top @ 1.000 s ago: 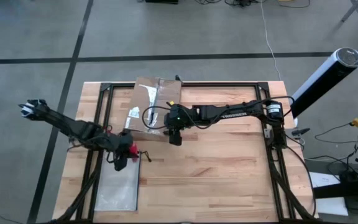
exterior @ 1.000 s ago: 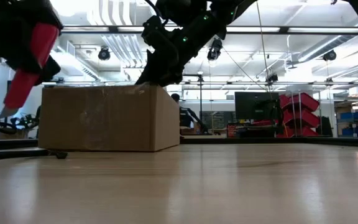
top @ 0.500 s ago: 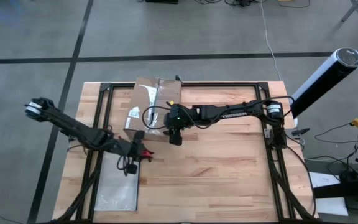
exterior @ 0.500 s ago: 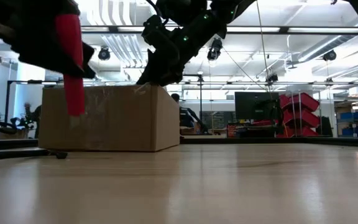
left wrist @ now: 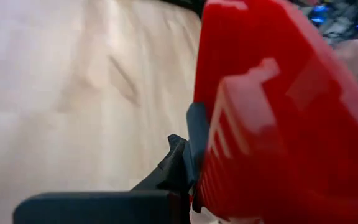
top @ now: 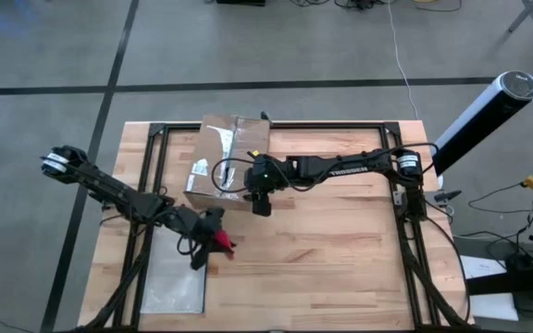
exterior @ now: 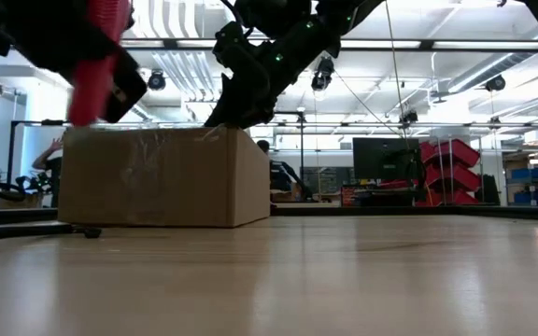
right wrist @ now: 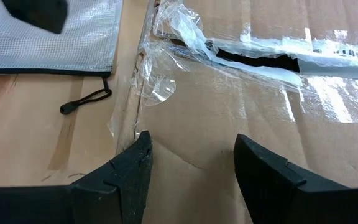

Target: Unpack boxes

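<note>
The brown cardboard box (top: 220, 153) stands on the table at the far left centre. Its top tape is slit and peeled (right wrist: 253, 59). My right gripper (top: 260, 205) stands open over the box's top at its near right corner (right wrist: 194, 155), fingers slanting down. My left gripper (top: 211, 237) hangs in front of the box above the table, shut on a red utility knife (top: 222, 245). In the low view the knife (exterior: 96, 56) is well above the tabletop. My left gripper pinches the red utility knife's body (left wrist: 229, 149) between its fingers; one dark finger (left wrist: 182, 165) lies against the knife's flat side. The knife is lifted clear of the table and tilted. I cannot tell whether my right gripper's open fingers (right wrist: 132, 165) touch the box's top.
A flat translucent zip pouch (top: 174, 277) lies on the table's near left, its black pull cord (right wrist: 82, 99) beside the box's edge. Loose clear tape (right wrist: 179, 31) curls up from the box top. Bare wood stretches to the right and near side.
My left gripper has carried the red knife toward the table's right edge and a little toward its near edge, away from the pouch. Its wrist has tipped, so the knife, which hung blade end down, now hangs more upright and sits higher in the low view.
</note>
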